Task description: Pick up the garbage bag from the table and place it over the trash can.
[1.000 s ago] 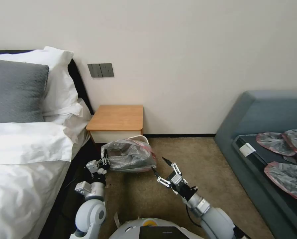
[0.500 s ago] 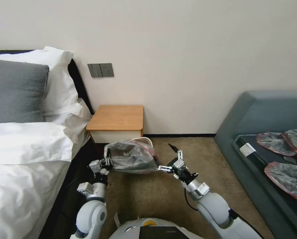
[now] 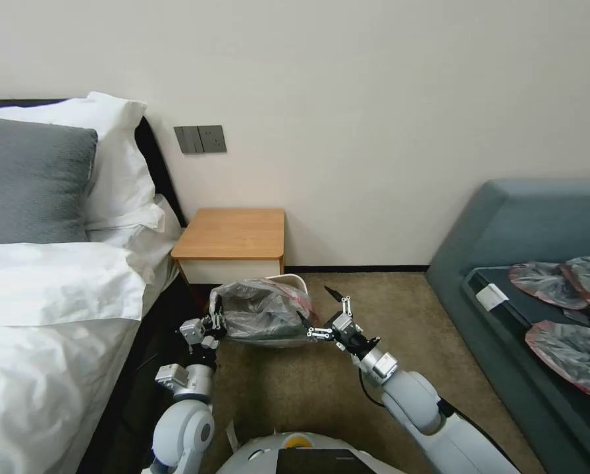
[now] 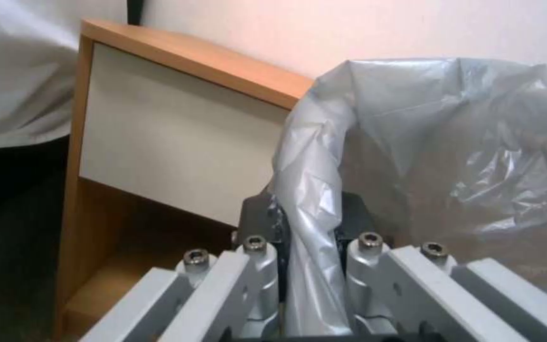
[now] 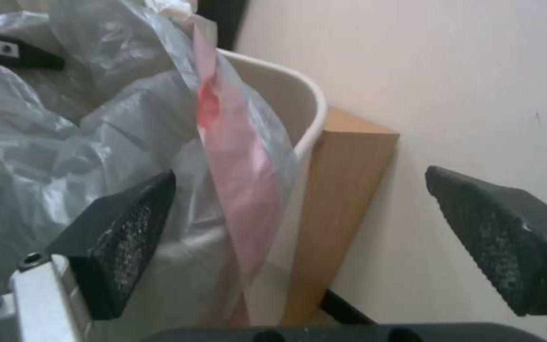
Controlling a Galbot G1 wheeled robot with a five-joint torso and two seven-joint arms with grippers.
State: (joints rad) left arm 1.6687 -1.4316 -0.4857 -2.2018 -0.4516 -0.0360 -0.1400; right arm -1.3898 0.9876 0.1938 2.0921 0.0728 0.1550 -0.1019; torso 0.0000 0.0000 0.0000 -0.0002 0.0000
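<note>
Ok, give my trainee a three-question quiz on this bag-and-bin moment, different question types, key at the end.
1. True or false: the garbage bag lies flat on the table.
2. Which gripper is shut on the bag's edge? A) left gripper B) right gripper C) both
3. Fill in: the right gripper is ____, with the bag's pink-red rim between its fingers.

Key:
1. False. The bag sits over the trash can, on the floor in front of the table.
2. A. The left wrist view shows plastic pinched between its fingers.
3. Open.
</note>
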